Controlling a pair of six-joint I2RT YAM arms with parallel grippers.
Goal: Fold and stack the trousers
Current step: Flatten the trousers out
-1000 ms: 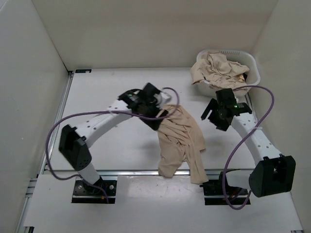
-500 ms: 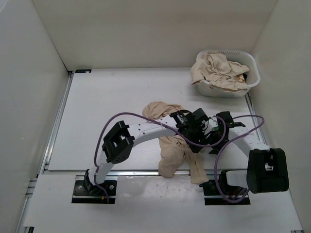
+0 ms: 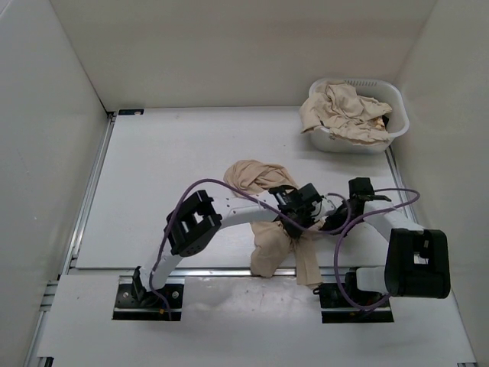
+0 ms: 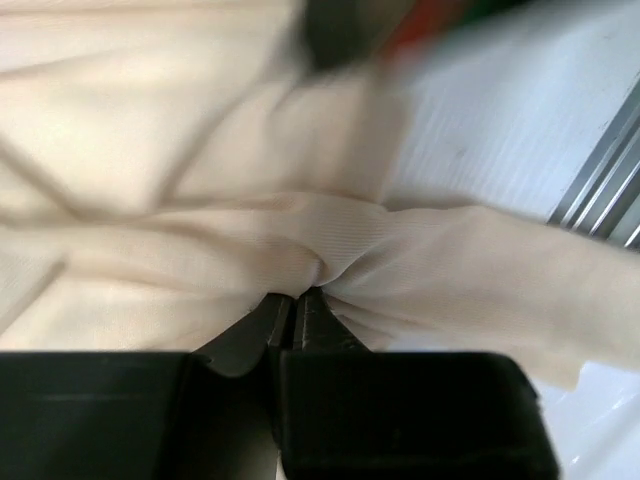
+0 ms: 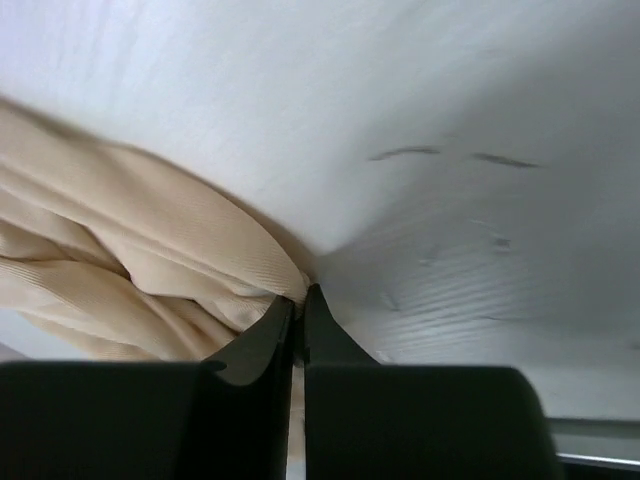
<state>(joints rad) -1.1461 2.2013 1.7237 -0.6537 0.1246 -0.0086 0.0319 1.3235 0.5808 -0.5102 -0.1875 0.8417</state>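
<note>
One pair of tan trousers (image 3: 266, 246) lies crumpled in the middle of the table, a bunched part (image 3: 248, 174) further back and its legs trailing over the near edge. My left gripper (image 3: 296, 214) reaches across from the left and rests on the cloth. In the left wrist view its jaws (image 4: 297, 293) are shut, pinching a gathered fold of trousers (image 4: 200, 240). My right gripper (image 3: 322, 222) sits just to the right of it. In the right wrist view it (image 5: 298, 296) is shut on the edge of the trousers (image 5: 130, 260), down at the table surface.
A white slotted laundry basket (image 3: 397, 103) stands at the back right with more tan trousers (image 3: 340, 107) heaped in it. White walls enclose the table on three sides. A metal rail (image 3: 206, 269) runs along the near edge.
Both arms swung in over the middle of the trousers and came down onto the cloth. Both grippers were open and have closed on the fabric. The cloth's far part bunched toward the back.
</note>
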